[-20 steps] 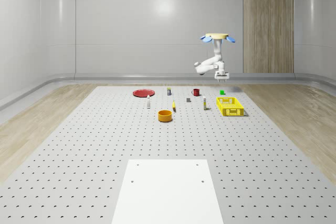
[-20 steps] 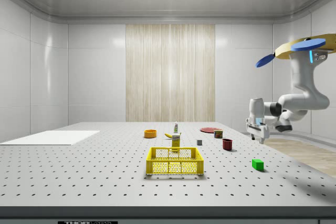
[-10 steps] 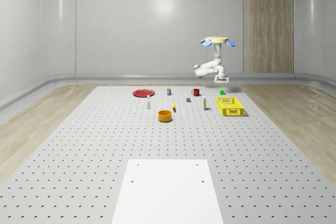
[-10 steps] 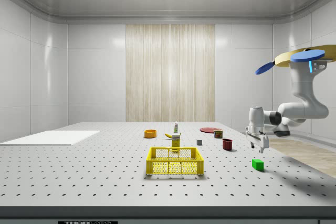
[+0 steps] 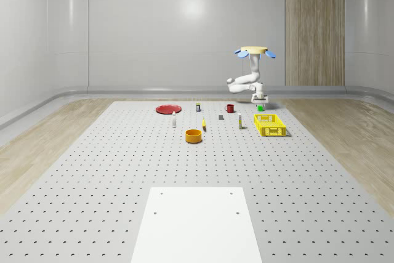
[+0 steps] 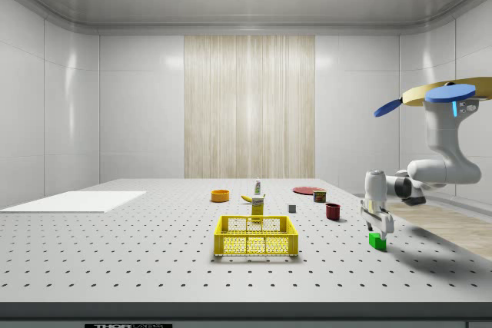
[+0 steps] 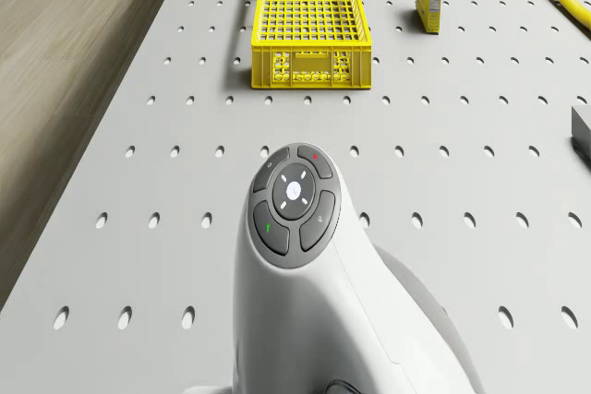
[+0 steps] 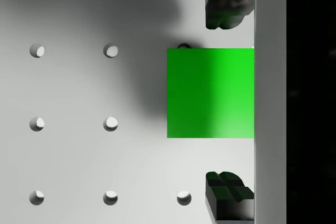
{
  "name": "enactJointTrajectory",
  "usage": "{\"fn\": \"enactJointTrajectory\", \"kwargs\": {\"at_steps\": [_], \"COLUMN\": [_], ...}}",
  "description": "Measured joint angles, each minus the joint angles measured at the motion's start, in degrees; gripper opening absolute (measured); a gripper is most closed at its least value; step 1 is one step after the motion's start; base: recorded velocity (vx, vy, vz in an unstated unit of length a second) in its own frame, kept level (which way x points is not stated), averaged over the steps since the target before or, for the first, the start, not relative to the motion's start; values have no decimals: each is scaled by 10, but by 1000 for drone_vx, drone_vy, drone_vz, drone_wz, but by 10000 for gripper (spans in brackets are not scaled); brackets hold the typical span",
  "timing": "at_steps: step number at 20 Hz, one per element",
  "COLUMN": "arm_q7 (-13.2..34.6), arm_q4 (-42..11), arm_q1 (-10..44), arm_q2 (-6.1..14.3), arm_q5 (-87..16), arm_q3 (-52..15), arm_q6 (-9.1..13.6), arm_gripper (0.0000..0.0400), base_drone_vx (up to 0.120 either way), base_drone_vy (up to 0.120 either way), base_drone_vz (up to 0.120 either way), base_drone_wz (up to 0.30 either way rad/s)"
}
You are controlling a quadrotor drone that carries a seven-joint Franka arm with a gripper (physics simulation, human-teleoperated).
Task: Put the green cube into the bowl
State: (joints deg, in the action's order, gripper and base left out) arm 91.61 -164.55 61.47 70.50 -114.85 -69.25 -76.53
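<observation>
The green cube [image 8: 210, 93] lies on the perforated table near its far right edge in the whole-scene view [image 5: 260, 108]. In the side view the green cube [image 6: 376, 242] sits just under the arm's hand. My gripper [image 8: 227, 100] is open and straddles the cube, one fingertip on each side with a gap to each face. The gripper [image 6: 378, 228] points straight down, low over the table. The drone [image 5: 254, 50] hovers above and slightly behind the cube. The orange bowl [image 5: 194, 135] stands well away, toward the table's middle.
A yellow basket [image 5: 270, 125] stands just in front of the cube. A red mug [image 5: 229, 108], a banana [image 5: 204, 125] and small boxes are spread between cube and bowl, a red plate lies at the far left. A white sheet [image 5: 197, 223] lies at the near edge.
The drone has sunk lower and the arm has carried the gripper down from well above the cube to around it.
</observation>
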Motion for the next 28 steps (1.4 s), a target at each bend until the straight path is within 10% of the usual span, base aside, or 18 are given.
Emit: {"fn": "enactJointTrajectory", "kwargs": {"at_steps": [15, 21, 28], "arm_q7": [10, 13, 18], "arm_q4": [16, 18, 15], "arm_q1": [17, 21, 25], "arm_q2": [32, 39, 44], "arm_q5": [-36, -36, -23], "arm_q3": [44, 46, 34], "arm_q6": [-49, -57, -57], "arm_gripper": [400, 290, 261], "base_drone_vx": [0, 0, 0], "base_drone_vy": [0, 0, 0], "base_drone_vz": [0, 0, 0], "base_drone_wz": [0, 0, 0]}}
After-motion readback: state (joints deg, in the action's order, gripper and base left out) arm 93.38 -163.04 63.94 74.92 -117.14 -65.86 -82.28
